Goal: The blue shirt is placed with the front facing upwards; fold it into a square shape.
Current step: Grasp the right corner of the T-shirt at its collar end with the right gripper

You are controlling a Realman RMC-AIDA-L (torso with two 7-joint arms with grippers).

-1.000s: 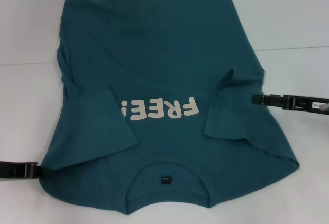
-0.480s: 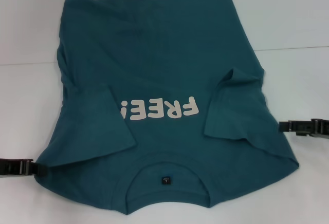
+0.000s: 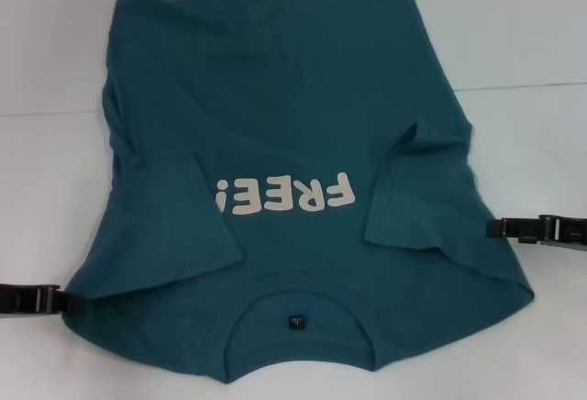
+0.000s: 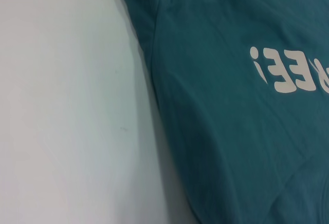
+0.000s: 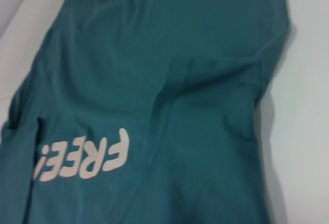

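The blue shirt (image 3: 284,116) lies flat and front up on the white table, collar toward me, with both short sleeves folded inward over the chest. Pale "FREE!" lettering (image 3: 284,196) reads upside down from my head view, and a small dark neck label (image 3: 296,322) shows inside the collar. My left gripper (image 3: 60,302) sits low at the shirt's near-left shoulder edge, touching the cloth. At the right edge, beside the folded right sleeve (image 3: 422,189), is my right gripper (image 3: 493,227). The wrist views show only the shirt (image 4: 231,131) (image 5: 169,80) and bare table.
White table surface (image 3: 532,33) surrounds the shirt on all sides. A faint seam line (image 3: 523,85) runs across the table behind the shirt's middle. No other objects are in view.
My right gripper has left the folded right sleeve, moving outward and toward me, then edging back in to the shirt's right edge. The left gripper has hardly moved. The shirt lies unchanged.
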